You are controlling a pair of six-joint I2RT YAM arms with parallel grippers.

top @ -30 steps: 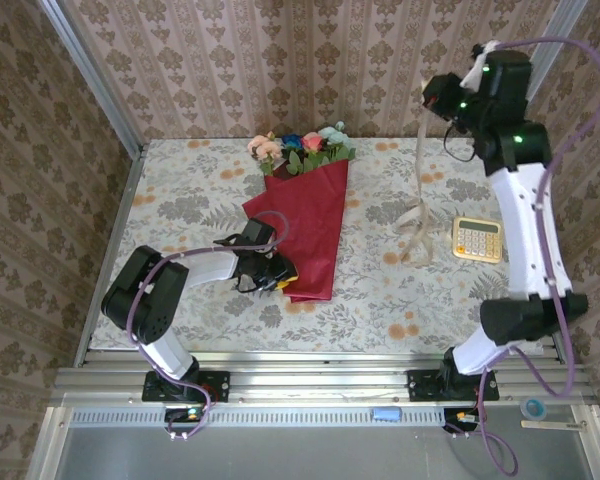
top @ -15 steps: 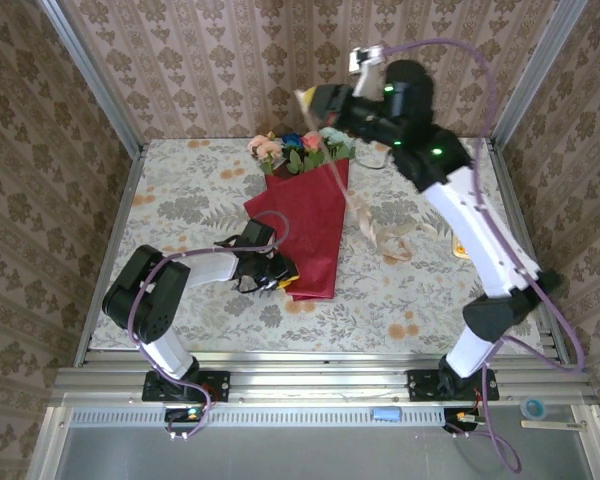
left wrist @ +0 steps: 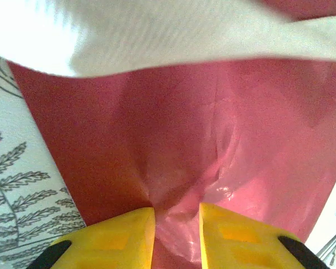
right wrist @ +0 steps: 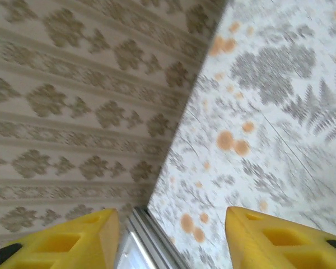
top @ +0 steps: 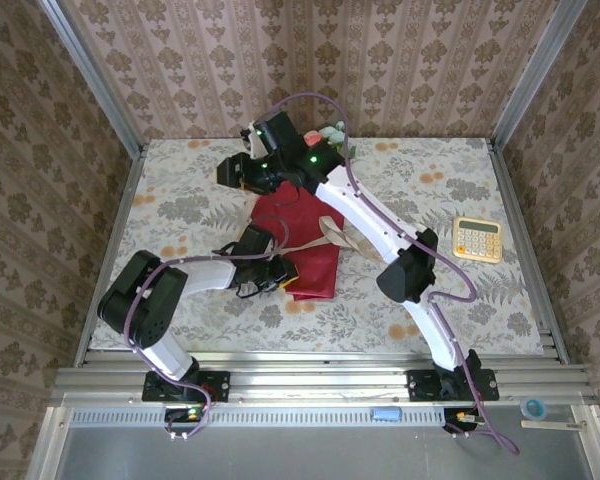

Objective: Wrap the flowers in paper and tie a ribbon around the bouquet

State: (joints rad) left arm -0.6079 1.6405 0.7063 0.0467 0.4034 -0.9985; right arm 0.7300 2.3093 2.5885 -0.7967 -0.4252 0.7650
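On the tablecloth (top: 180,190), the bouquet (top: 315,272) lies with flowers (top: 330,132) farthest, tip nearest.

Right arm (top: 360,205) hides most of the flowers (top: 332,131) just behind right gripper (top: 226,172). Ribbon (left wrist: 157,33) beyond left gripper (left wrist: 176,216) blurred; paper (left wrist: 173,129) cut off by frame edges.

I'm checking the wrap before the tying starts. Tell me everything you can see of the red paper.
The paper is a thin, dark red sheet, creased, folded into a long wrap lying flat on the floral tablecloth. The right arm crosses above its far, wider end and hides part of it. The cream ribbon drapes across it. At its near left edge the left gripper is shut on a crumpled fold, pinched between its yellow fingers.
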